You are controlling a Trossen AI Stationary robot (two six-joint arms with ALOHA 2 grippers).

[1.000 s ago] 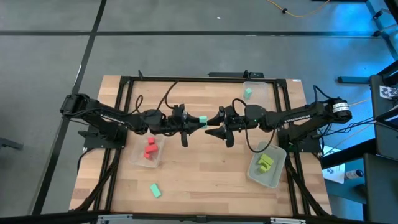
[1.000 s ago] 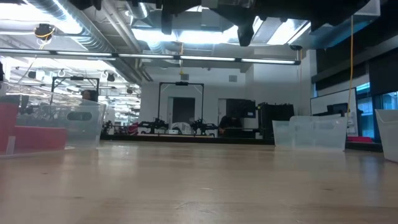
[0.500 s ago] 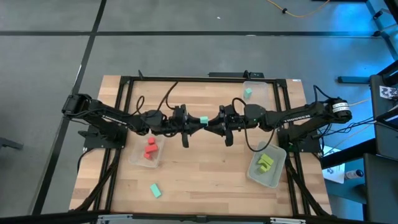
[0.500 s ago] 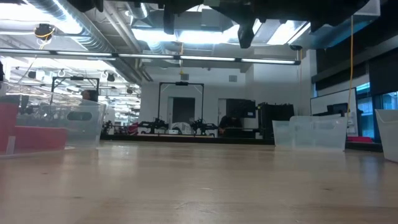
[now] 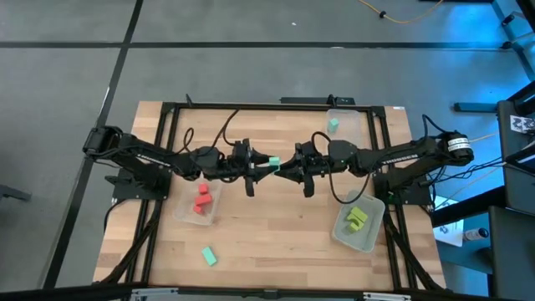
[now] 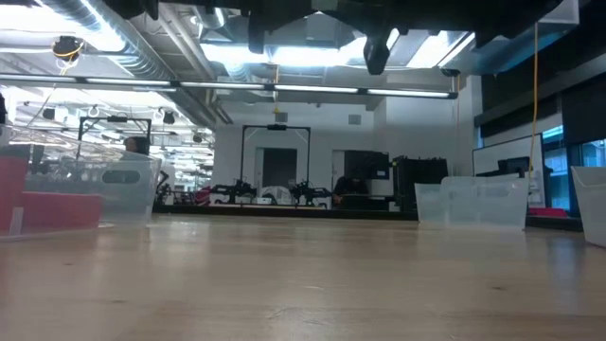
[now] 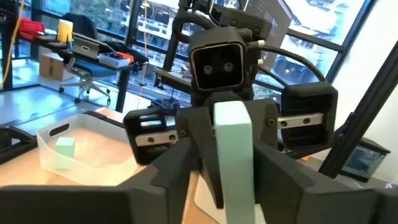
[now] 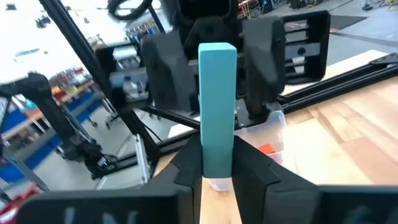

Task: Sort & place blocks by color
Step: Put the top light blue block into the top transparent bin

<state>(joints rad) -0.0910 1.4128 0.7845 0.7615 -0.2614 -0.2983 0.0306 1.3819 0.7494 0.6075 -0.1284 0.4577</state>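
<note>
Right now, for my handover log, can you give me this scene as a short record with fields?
left gripper: mid-table, at the held block
right gripper: shut on the held block
held block: mint, in the air between both grippers
loose block: mint, lying on the table
red blocks: in the left tray
yellow-green blocks: in the right tray
far tray: holds one mint block

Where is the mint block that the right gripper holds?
In the high view the mint block hangs mid-table, between the left gripper and the right gripper, the right one shut on it and the left one opening.
</note>
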